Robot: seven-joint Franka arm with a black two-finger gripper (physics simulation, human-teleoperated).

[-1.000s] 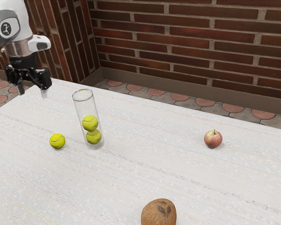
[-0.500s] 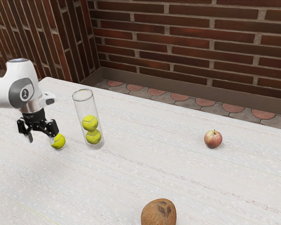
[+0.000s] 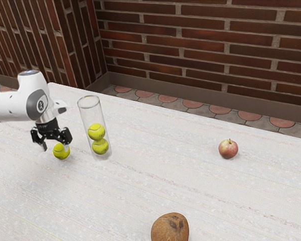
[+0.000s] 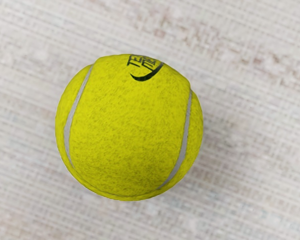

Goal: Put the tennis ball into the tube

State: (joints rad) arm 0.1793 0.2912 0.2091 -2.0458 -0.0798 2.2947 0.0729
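Hovering low at the loose tennis ball (image 3: 60, 153), the gripper (image 3: 54, 148) is keeping its fingers spread apart. The ball is resting on the desk (image 3: 140, 196) near the clear tube (image 3: 84, 115), which is standing and holding two stacked tennis balls (image 3: 96, 132).

Near the black two-finger gripper (image 3: 55, 148), toward the exterior view's right, a tall clear cylindrical tube (image 3: 93, 115) blocks passage, rising above the fingers. Bare whitish table (image 4: 260, 165) leaves finger room around the fuzzy yellow-green ball (image 4: 130, 130) beneath.
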